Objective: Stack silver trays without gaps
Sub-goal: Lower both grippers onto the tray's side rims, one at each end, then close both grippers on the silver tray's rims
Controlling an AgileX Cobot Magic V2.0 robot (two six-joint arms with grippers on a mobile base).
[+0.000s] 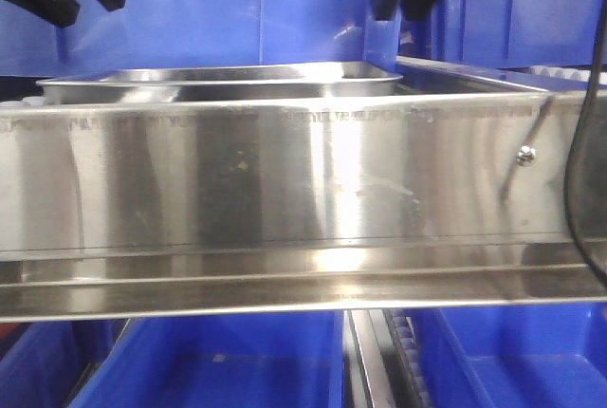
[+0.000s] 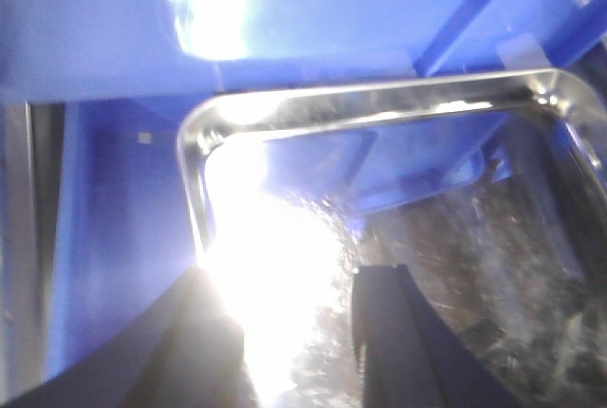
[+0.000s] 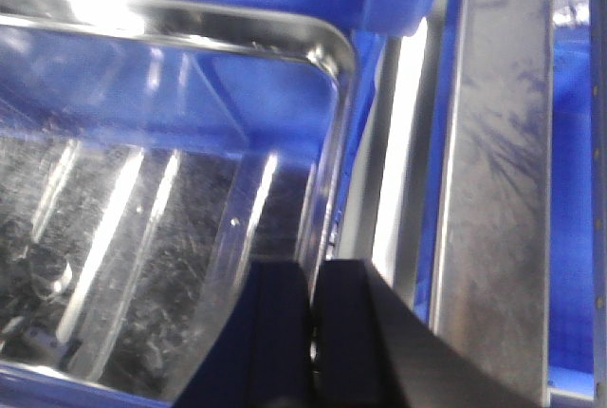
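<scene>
A: Front view first. Where's the stack?
B: The silver tray (image 1: 114, 91) is in the upper half of the frame, behind the long steel panel (image 1: 285, 180). Blue bins (image 1: 209, 361) sit behind and below. The rim reads level. I can't count the nested trays because the panel hides the lower part.
A: Claws?
B: The left claw (image 1: 87, 8) is at upper left, fingers apart, hanging above the tray with no contact. The right claw (image 1: 398, 15) is right of centre at the top, fingers nearly together, tips also clear of the rim.
A: Left wrist view?
B: The tray corner runs across the top, with heavy glare mid-frame. Two fingers (image 2: 389, 332) at the bottom edge are well apart, and I can't make out anything between them.
A: Right wrist view?
B: The tray corner is at upper centre and its right rim runs down toward the fingers (image 3: 351, 342) at the bottom. There's only a thin slit between them. They line up with the rim, but going by the front view I judge they aren't clamped on it.
A: Progress?
B: My read is not nearly done, since neither claw holds the tray yet. What's left is closing on the tray. No view shows the seam between trays, so gaps can't be ruled out.
</scene>
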